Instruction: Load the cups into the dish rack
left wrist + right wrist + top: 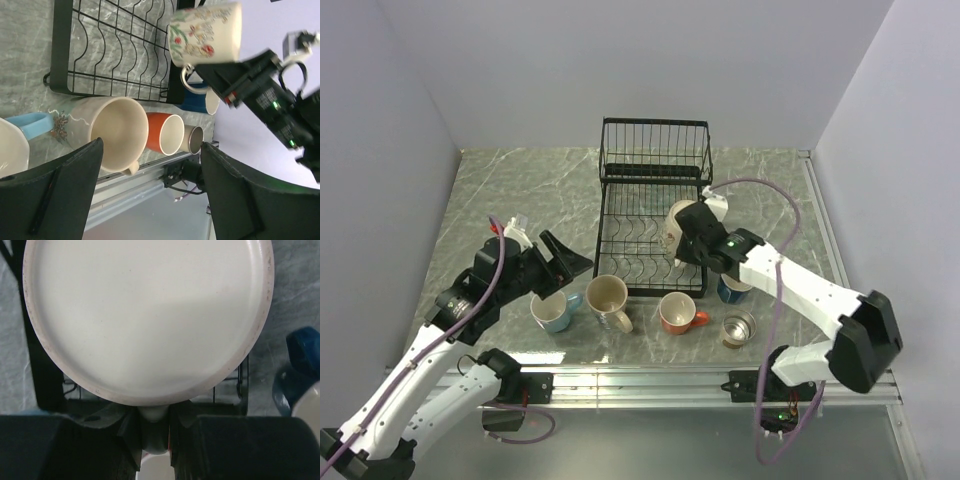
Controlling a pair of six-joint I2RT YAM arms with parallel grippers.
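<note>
The dish rack is sitting under the floral mug, which is hanging sideways over its low tray. The right gripper is pinching only the handle, so the mug could be pivoting or slipping during lowering. The left gripper is hovering spread and empty. The left wrist view is showing the print; the right wrist view is showing just the base

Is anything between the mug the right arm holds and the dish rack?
Nothing visible. The flowered mug, gripped by its handle in the right tool, hangs over the low tray of the dish rack, whose wires below look bare.
</note>
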